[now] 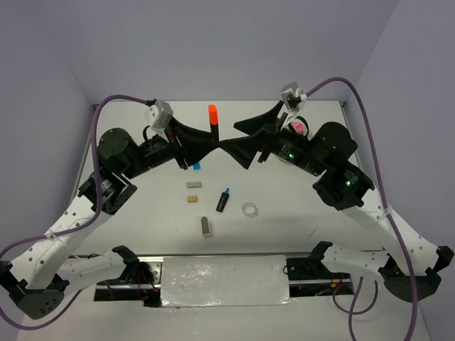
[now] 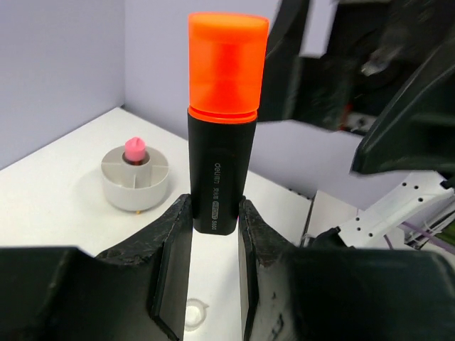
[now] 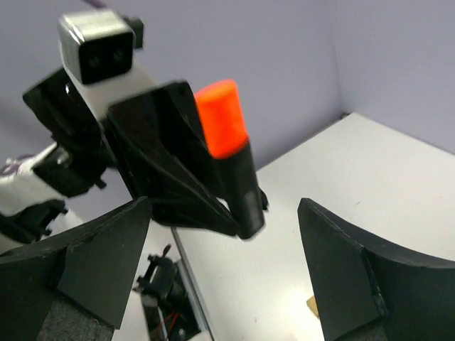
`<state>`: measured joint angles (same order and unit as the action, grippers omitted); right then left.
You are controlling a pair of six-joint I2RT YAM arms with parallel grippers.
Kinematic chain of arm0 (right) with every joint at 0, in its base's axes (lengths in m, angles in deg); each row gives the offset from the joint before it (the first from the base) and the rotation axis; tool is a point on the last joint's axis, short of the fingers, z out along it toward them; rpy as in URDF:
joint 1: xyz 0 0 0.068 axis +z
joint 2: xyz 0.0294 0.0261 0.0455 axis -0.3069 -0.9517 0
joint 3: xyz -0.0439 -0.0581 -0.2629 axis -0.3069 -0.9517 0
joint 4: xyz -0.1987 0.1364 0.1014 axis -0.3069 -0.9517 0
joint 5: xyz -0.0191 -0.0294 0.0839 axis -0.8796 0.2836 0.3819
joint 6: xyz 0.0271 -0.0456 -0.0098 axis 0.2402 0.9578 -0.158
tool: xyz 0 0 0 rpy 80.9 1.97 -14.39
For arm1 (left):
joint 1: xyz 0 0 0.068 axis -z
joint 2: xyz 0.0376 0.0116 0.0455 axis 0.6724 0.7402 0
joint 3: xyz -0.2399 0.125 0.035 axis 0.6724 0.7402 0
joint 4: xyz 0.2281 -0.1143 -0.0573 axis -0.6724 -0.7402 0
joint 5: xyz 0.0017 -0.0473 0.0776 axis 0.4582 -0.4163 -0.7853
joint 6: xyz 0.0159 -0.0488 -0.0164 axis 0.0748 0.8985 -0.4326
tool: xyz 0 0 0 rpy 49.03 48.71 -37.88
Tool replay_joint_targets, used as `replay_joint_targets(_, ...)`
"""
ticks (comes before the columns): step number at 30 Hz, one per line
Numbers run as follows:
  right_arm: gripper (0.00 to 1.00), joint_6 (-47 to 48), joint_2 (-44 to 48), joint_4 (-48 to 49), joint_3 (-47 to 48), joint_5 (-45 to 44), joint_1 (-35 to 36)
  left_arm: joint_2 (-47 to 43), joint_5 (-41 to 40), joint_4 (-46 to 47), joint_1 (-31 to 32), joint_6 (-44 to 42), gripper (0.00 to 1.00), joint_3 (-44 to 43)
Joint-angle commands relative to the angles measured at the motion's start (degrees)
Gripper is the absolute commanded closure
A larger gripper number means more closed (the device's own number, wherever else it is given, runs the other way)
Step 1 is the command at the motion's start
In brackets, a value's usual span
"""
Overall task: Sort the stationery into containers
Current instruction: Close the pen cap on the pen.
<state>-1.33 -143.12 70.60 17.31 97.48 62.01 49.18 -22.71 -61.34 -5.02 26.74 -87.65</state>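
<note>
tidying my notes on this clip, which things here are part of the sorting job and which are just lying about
Job: orange marker, blue marker, tape ring, blue block, pale block, tan block, grey block, pink tube, dish.

Lying about: purple cables, silvery sheet at the near edge.

We log white perforated lower links (image 1: 71,220), black motor housings (image 1: 116,147), purple cables (image 1: 124,97), grey wrist cameras (image 1: 163,113), green lights (image 1: 290,153) on right arm (image 1: 334,160), black end effector fingers (image 2: 170,256).

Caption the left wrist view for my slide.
Left gripper clamps the orange-capped marker by its black body; white dish beyond.
</note>
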Motion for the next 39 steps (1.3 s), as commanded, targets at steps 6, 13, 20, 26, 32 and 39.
replay_joint_targets(6, 0.19, 8.55, -6.44, -10.29, 11.43, -24.70, 9.29, 0.77, -2.83, -2.65, -0.23, -5.03, 1.00, -3.95)
replay_joint_targets(13, 0.25, 12.32, -10.32, -9.43, 13.37, -31.03, 13.07, 0.86, -2.22, -1.33, -0.23, -3.71, 1.00, -4.04)
replay_joint_targets(20, 0.44, 12.86, -11.28, -4.76, 11.71, -32.26, 13.96, 1.65, -0.99, 0.16, -0.23, -2.13, 1.00, -4.22)
replay_joint_targets(26, 0.78, 13.30, -12.08, -3.44, 11.62, -30.77, 14.04, 1.13, -2.83, 0.07, -0.23, -1.96, 0.99, -4.04)
replay_joint_targets(32, 1.00, 12.68, -9.70, 1.04, 7.66, -29.01, 14.04, 1.74, -3.45, 1.04, -0.14, -1.34, 0.94, -4.65)
replay_joint_targets(39, 1.00, 12.68, -10.32, 0.17, 8.98, -21.56, 11.51, 1.83, 0.58, -1.67, -0.23, -2.30, 0.01, -5.97)
